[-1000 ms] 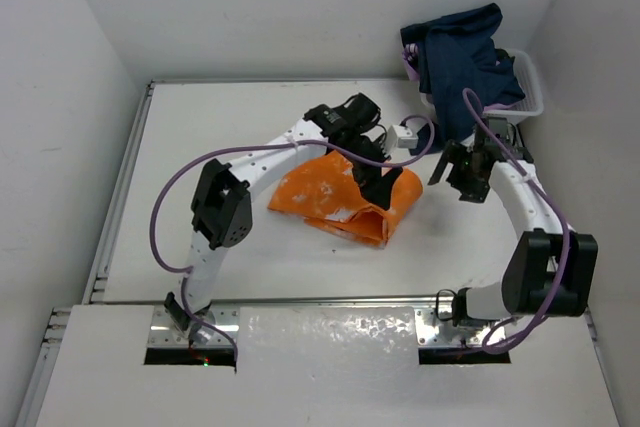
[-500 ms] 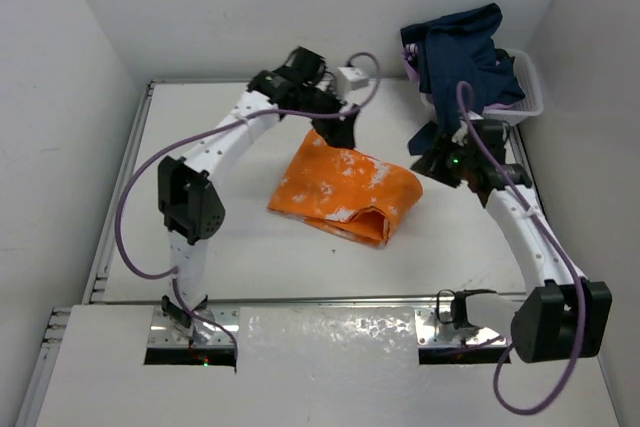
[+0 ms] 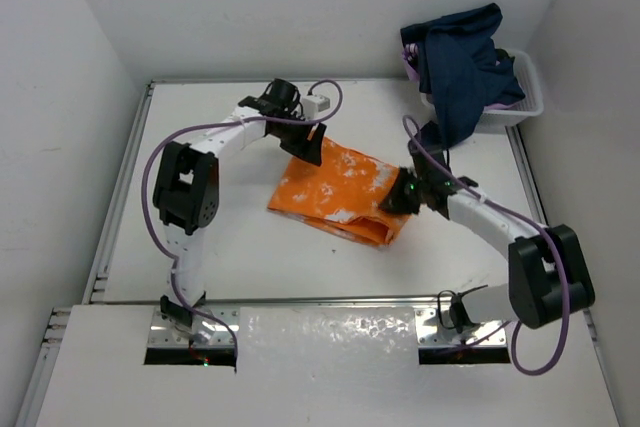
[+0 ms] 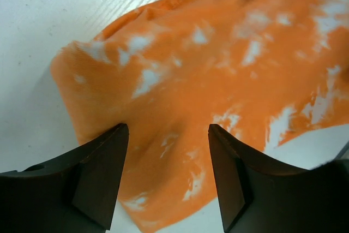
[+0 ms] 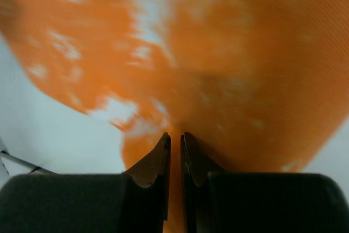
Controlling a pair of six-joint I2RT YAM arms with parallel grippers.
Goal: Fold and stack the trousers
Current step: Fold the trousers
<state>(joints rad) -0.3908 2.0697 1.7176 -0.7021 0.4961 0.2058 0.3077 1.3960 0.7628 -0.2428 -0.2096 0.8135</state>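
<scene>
The top view places the folded trousers [image 3: 340, 187] mid-worktop [image 3: 230, 247], while the wrist views show the left gripper [image 4: 166, 129] half-open above the cloth (gripping nothing) and the right gripper [image 5: 175, 135] shut above its edge.

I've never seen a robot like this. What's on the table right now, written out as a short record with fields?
trousers: orange with white splotches, folded, in the middle of the table
left gripper: open, jaws above the cloth at its far corner
right gripper: shut above the right end
basket: far right, dark blue clothes heaped in it
</scene>
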